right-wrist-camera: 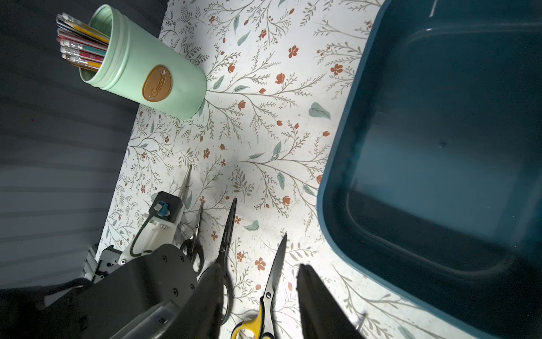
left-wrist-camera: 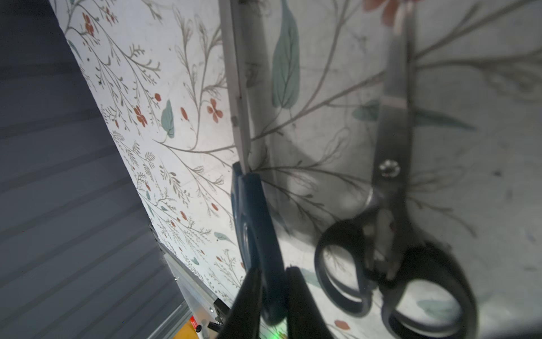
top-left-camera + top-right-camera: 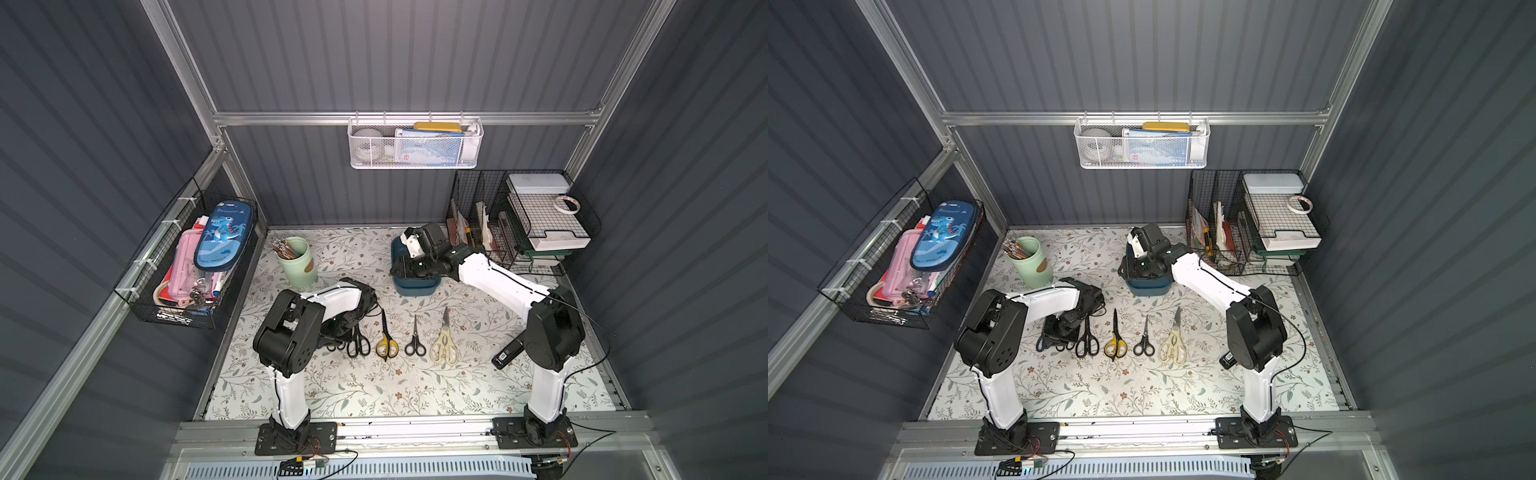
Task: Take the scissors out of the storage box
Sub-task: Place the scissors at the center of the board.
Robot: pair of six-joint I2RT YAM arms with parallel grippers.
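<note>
I record the scissors rowed on the floral mat, near of the storage box; left gripper straddles the bluish-handled pair at the left end, grip undeterminable; right gripper stands with jaws apart, empty.

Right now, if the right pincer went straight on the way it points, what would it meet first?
Likely the yellow-handled scissors: their blade lies in line with the right pincer in its wrist view, with nothing nearer showing. Depth is unclear.

glossy plastic storage box, scissors w/ metal blades
</note>
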